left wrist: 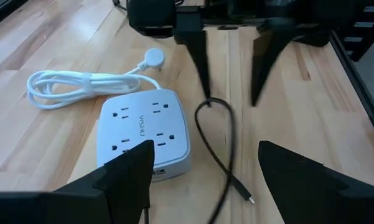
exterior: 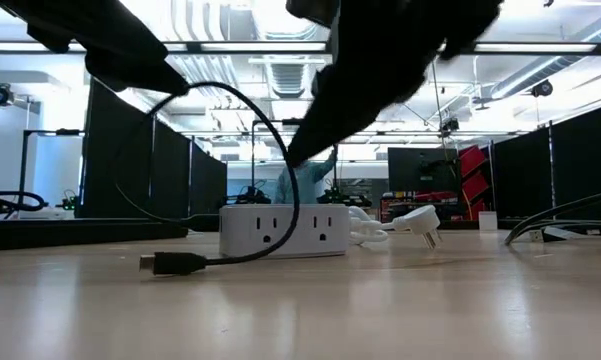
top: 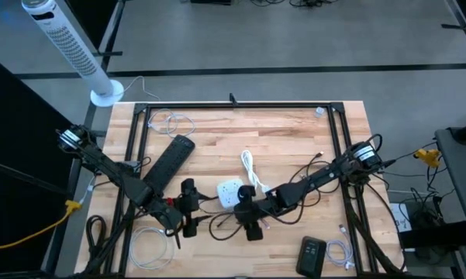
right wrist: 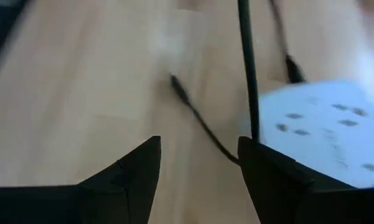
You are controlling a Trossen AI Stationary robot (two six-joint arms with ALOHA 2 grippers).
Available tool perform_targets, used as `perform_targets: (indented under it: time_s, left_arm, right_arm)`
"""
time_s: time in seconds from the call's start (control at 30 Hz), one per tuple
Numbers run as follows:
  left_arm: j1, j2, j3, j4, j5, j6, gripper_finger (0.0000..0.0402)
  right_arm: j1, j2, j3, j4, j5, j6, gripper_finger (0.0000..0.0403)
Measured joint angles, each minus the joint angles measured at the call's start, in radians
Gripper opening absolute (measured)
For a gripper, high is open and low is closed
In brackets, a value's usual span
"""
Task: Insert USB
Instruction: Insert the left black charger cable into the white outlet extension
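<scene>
A white power strip lies flat in the middle of the wooden table, also in the left wrist view. Beside it a black cable stands up in a loop. Its USB plug rests on the table. My left gripper hovers open to the left of the strip, its fingers on either side of the cable without touching it. My right gripper faces it from the right, open, slanting down over the loop. My right gripper has one fingertip right at the top of the cable's loop. Whether it touches the cable, I cannot tell. Nothing lies between its fingers. My left gripper touches nothing.
The strip's white cord and plug lie coiled behind it. A long black bar lies far left. A dark box sits near the front right. Thin white cables lie at the front left, and a metal frame borders the table.
</scene>
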Motion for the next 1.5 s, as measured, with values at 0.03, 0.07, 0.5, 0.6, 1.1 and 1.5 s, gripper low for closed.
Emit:
perform_targets:
  time_s: [0.03,0.07,0.5,0.6,1.1,1.5]
  left_arm:
    - [0.000,0.000,0.000,0.000,0.000,0.000,0.0276]
    - [0.000,0.000,0.000,0.000,0.000,0.000,0.0276]
    - [0.001,0.026,-0.002,-0.009,-0.001,-0.001,0.0276]
    - [0.002,0.028,-0.002,-0.010,-0.001,-0.001,0.0276]
    - [0.004,0.028,-0.004,-0.014,-0.050,-0.024,0.0276]
    - [0.005,0.029,-0.034,0.000,-0.050,-0.040,0.0276]
  right_arm:
    - [-0.004,0.000,-0.003,-0.002,0.033,0.000,0.0196]
    - [-0.008,0.000,-0.004,-0.001,0.053,0.001,0.0195]
    - [-0.007,0.000,-0.004,0.057,-0.182,0.139,0.0186]
    - [0.005,0.000,-0.010,0.077,-0.207,0.163,0.0185]
    - [-0.047,0.186,0.032,0.150,0.004,0.109,0.0185]
    - [-0.047,0.030,0.120,-0.021,0.195,-0.010,0.0185]
